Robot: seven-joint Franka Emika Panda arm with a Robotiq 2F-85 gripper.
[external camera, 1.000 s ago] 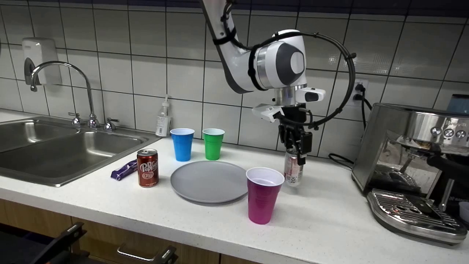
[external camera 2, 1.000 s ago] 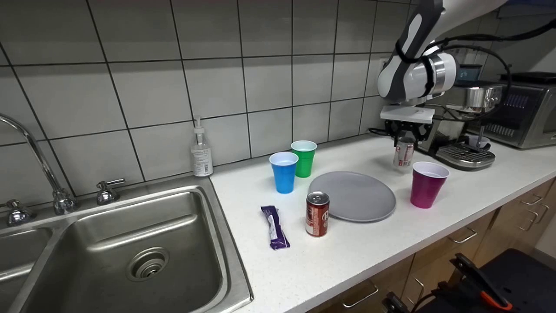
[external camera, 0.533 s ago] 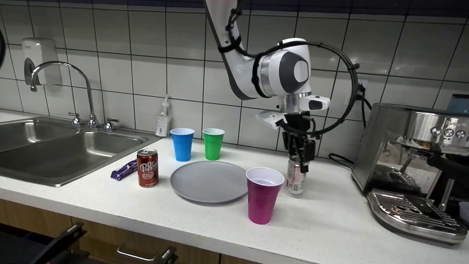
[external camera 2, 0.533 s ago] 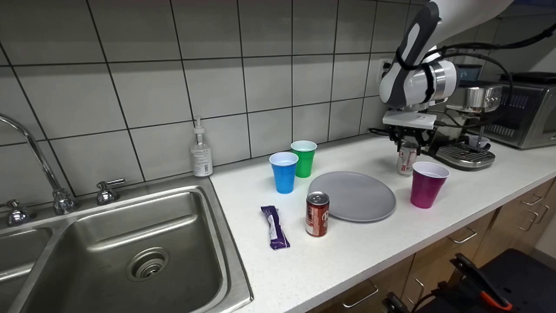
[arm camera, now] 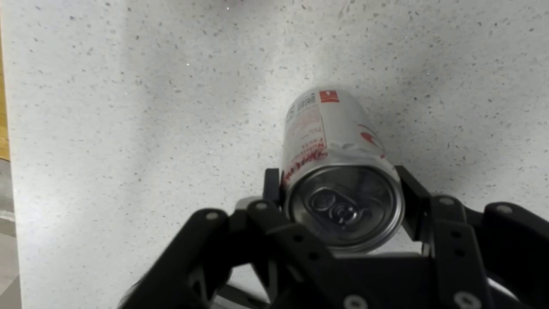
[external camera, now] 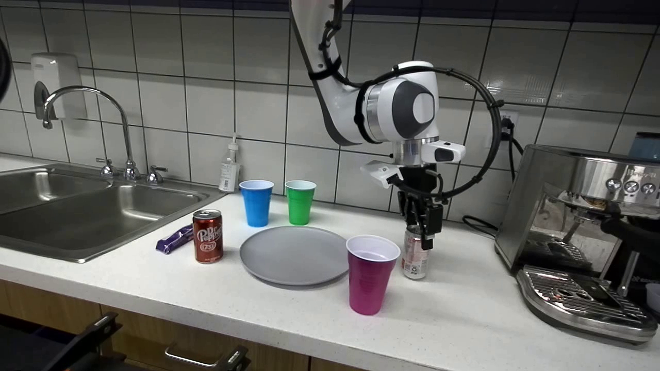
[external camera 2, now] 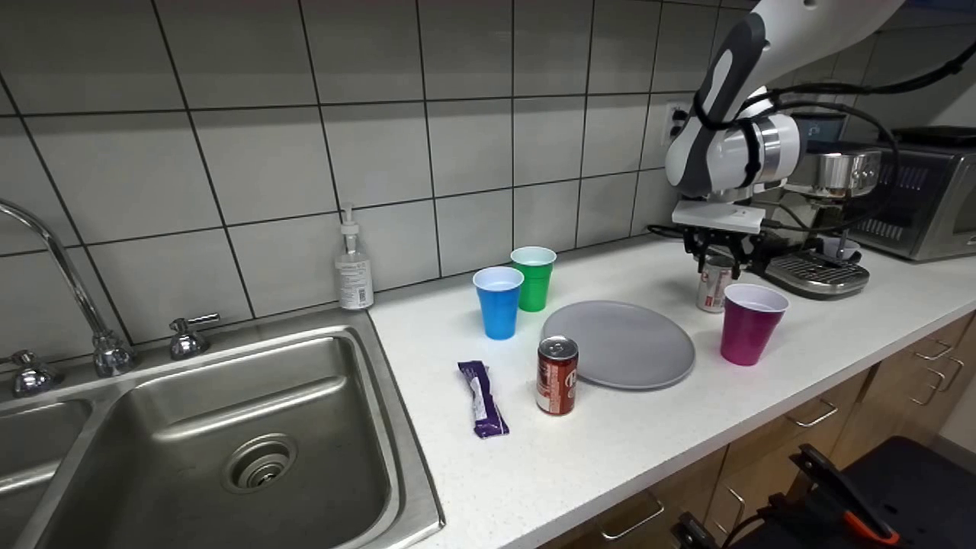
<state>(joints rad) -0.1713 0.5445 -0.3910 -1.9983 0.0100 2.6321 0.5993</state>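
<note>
My gripper (external camera: 418, 235) points down with its two black fingers on either side of a silver can with red print (external camera: 414, 260). In the wrist view the fingers (arm camera: 339, 189) press against the can (arm camera: 334, 133) just below its rim, and its top with the pull tab faces the camera. The can is upright, its bottom at or very near the white countertop. In an exterior view the magenta cup (external camera 2: 751, 332) partly covers the can (external camera 2: 712, 291). The magenta cup (external camera: 369, 281) stands close beside the can, nearer the counter's front edge.
A grey plate (external camera: 295, 255) lies beside the cups. A blue cup (external camera: 257, 203), a green cup (external camera: 299, 202), a Dr Pepper can (external camera: 208, 236) and a purple wrapper (external camera: 175, 239) stand or lie towards the sink (external camera: 103, 239). A coffee machine (external camera: 582, 232) stands opposite. The tiled wall is behind.
My gripper and the silver can have moved down together to the countertop, first also slightly towards the coffee machine. The fingers stay around the can. The other objects have not moved.
</note>
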